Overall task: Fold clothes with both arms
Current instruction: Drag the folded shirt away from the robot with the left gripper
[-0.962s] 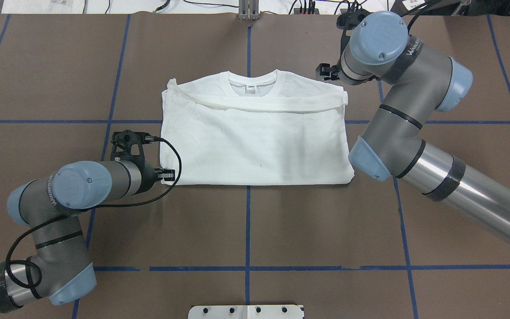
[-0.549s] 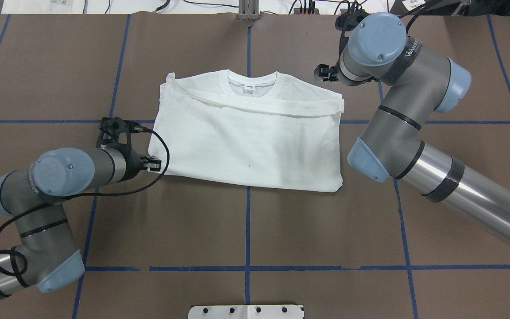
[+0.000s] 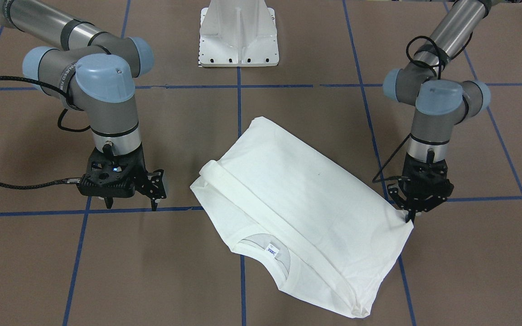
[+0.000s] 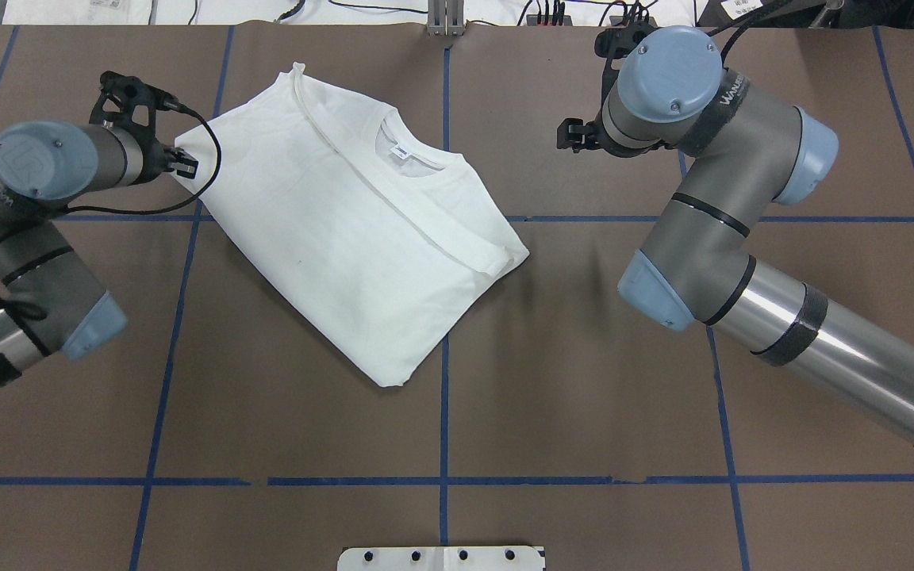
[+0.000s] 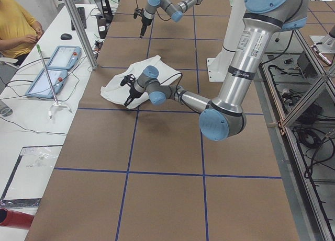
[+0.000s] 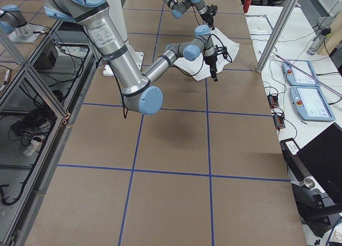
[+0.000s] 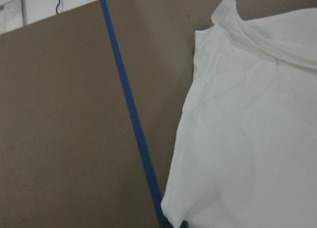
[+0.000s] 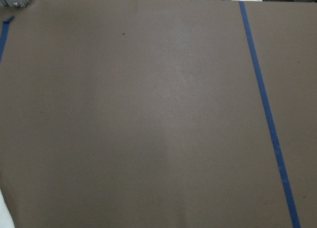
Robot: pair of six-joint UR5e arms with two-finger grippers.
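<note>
The white shirt lies folded and turned askew on the brown table, collar and neck label facing up. It also shows in the front view and the left wrist view. Small printed text shows on the neck label. My left gripper is shut on the shirt's far-left corner and shows low at the table in the front view. My right gripper is open and empty, apart from the shirt; it hangs just above the table in the front view.
The white pedestal base stands at the robot's side of the table. Blue tape lines cross the brown table. A seated person in yellow and control tablets are beyond the far edge.
My left gripper has dragged the shirt's corner away from the robot and to the left, swinging the whole shirt clockwise and leftward. The right arm has barely moved.
</note>
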